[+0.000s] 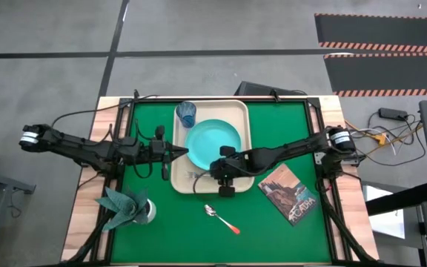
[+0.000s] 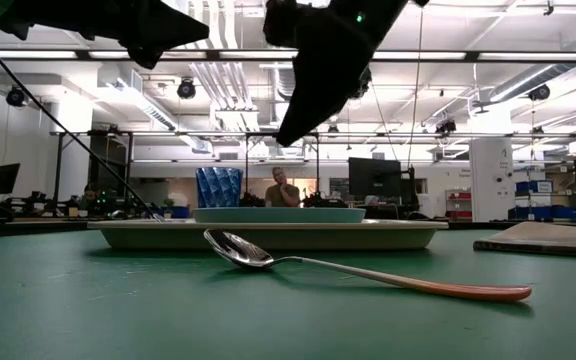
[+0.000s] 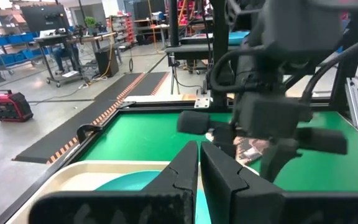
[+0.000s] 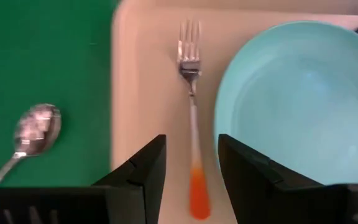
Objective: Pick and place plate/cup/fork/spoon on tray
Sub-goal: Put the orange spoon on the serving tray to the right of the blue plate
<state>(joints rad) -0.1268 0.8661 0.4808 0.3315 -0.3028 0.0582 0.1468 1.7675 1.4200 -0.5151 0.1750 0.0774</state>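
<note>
The beige tray [image 1: 237, 111] lies mid-table. On it rest the turquoise plate [image 1: 213, 141], the dark-blue cup [image 1: 186, 113] in its far left corner, and the fork [image 4: 191, 106]. The fork lies flat on the tray's near strip beside the plate. My right gripper [image 4: 191, 162] hovers open above the fork's red-orange handle [image 4: 197, 193], slanting down and touching nothing. The spoon [image 1: 221, 219] lies on the green table in front of the tray, bowl up [image 2: 238, 250]. My left gripper [image 3: 199, 171] is shut and empty, held level over the tray's left rim [image 1: 186, 152].
A brown picture-covered book [image 1: 289, 194] lies on the table to the right of the tray. A pale pot with a teal-leaved plant [image 1: 132, 208] stands at the near left. Bare green mat stretches along the near edge on both sides of the spoon.
</note>
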